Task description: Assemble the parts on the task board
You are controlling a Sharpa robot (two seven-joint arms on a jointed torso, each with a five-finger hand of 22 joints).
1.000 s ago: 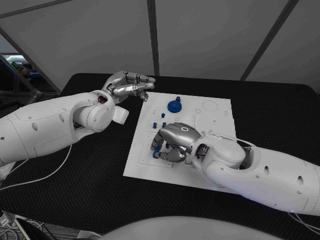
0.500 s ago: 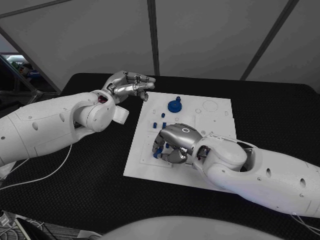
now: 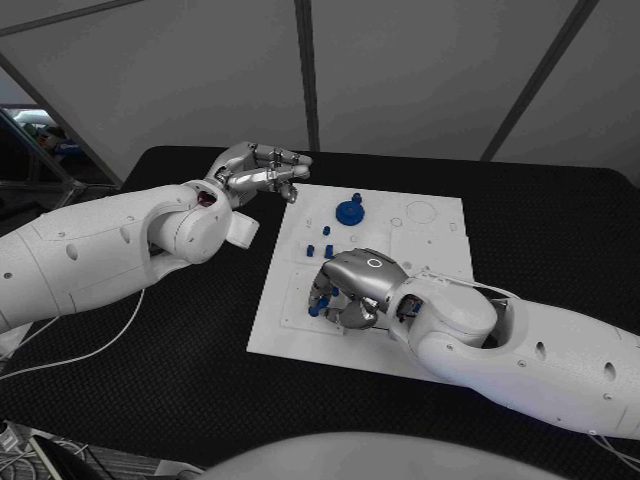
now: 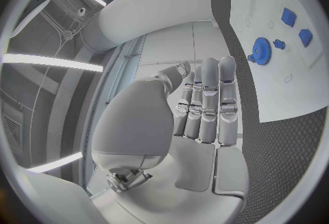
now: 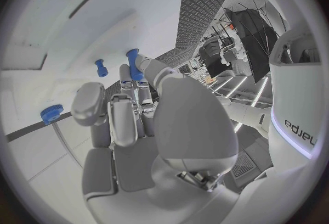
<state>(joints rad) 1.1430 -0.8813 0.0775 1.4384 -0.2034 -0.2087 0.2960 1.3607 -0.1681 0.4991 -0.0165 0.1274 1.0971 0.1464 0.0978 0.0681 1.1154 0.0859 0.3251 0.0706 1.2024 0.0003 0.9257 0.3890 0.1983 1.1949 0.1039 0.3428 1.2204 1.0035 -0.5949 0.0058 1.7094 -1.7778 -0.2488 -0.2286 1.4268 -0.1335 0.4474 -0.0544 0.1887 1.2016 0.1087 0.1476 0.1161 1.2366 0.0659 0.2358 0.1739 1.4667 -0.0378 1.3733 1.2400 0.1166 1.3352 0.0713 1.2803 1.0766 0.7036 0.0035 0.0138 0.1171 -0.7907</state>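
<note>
The white task board [image 3: 421, 250] lies in the middle of the table. On it stand a blue gear [image 3: 349, 212] and small blue pegs [image 3: 326, 231] toward its far side. My right hand [image 3: 352, 290] is held above the board's near left part, fingers curled down over a blue part [image 3: 316, 303]. In the right wrist view its fingertips [image 5: 142, 63] touch a blue peg [image 5: 134, 65]; whether they grip it is unclear. My left hand [image 3: 263, 170] hovers above the table's far left, off the board, with its fingers [image 4: 205, 103] drawn together and nothing in them.
The black table [image 3: 551, 220] reaches well past the board on every side. The left wrist view shows the board [image 4: 274, 87] with the gear [image 4: 259, 49] and two blue blocks [image 4: 288, 15]. Another peg [image 5: 101, 67] and a round blue piece [image 5: 51, 113] stand near my right hand.
My right hand has shifted a little toward the board's near edge, staying over the blue part. The left hand has not moved.
</note>
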